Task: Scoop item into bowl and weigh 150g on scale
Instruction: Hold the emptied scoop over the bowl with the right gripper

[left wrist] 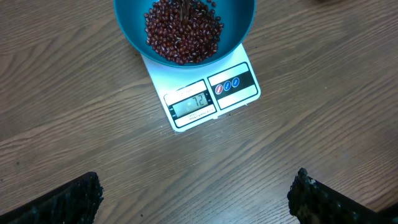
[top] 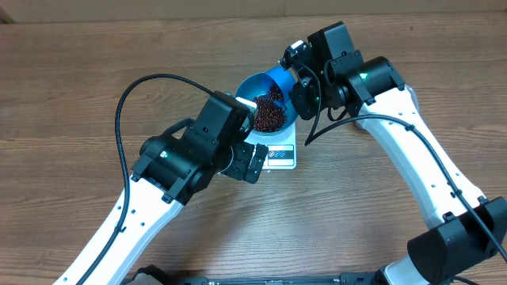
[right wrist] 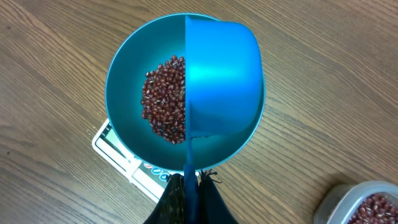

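Clamped tight on the handle of the small blue scoop (right wrist: 221,74): the right gripper (right wrist: 189,186), with only its dark fingertips in view at the bottom edge of the right wrist picture. Scoop tipped over the bowl (right wrist: 124,81), masking the bowl's right half and any beans (left wrist: 182,31) beneath. Contents of the scoop, if any: impossible to tell.

Spread wide and holding nothing: the left gripper (left wrist: 196,198), hovering over bare bench (left wrist: 62,93) in front of the scale (left wrist: 211,93). Just two black finger pads visible, cropped at the lower corners of its own camera.

Bowl on the scale, beans heaped in its bottom, far rim cut off by the top of the left wrist view. Most of the scale's platform hidden under the bowl. Clear of it, only the front strip with display (left wrist: 191,104) and buttons (left wrist: 231,85). Digits lit but too small to read with confidence.

From overhead, part of the bowl's rim covered by the left arm's wrist block.

Clear tub (right wrist: 360,205) with more beans, cut by the lower right corner of the right wrist view, well apart from the bowl.
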`<control>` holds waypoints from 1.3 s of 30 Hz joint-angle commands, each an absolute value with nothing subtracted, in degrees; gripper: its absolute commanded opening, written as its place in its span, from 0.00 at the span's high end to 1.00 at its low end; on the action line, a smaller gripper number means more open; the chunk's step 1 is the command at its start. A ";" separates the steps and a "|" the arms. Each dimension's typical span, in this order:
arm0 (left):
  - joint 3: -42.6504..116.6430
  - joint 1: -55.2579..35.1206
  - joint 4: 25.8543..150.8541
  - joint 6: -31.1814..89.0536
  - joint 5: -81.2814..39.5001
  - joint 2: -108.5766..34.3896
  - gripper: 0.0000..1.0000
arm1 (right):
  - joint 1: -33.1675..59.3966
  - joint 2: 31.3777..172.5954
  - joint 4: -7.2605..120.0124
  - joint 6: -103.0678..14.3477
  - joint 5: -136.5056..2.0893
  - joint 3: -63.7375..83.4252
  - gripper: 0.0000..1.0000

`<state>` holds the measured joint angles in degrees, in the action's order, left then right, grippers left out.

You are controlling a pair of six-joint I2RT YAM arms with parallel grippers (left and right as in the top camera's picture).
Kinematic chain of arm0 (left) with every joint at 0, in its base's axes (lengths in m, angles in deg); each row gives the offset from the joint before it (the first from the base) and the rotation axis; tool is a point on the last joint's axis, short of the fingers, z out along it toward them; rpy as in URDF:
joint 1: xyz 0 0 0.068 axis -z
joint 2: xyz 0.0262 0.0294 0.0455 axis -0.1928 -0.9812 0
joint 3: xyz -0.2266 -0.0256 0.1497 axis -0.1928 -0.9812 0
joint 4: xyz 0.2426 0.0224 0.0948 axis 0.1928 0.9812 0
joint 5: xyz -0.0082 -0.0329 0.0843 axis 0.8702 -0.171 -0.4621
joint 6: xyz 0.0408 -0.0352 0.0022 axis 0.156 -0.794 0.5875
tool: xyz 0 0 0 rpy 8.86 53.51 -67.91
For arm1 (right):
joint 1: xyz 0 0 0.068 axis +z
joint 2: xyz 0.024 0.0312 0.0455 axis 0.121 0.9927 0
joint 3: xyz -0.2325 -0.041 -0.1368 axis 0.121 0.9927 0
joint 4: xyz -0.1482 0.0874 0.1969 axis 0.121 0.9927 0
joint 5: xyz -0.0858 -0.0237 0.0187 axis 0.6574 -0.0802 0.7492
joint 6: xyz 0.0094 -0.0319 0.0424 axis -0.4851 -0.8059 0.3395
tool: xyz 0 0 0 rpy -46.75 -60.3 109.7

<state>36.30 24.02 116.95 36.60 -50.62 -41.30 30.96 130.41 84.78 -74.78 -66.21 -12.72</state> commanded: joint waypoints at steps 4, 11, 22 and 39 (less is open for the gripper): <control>36.45 23.67 116.93 35.98 -50.40 -41.08 0.00 | 35.14 127.96 84.21 -74.54 -57.19 -14.67 0.96; 36.45 23.67 116.93 36.01 -50.40 -41.08 0.00 | 36.25 127.96 83.88 -74.52 -55.79 -14.67 0.96; 36.45 23.67 116.93 35.98 -50.40 -41.08 0.00 | 36.25 127.96 83.88 -74.48 -55.79 -14.67 0.96; 36.45 23.67 116.93 35.98 -50.40 -41.08 0.01 | 36.25 127.96 83.58 -75.29 -56.55 -14.67 0.96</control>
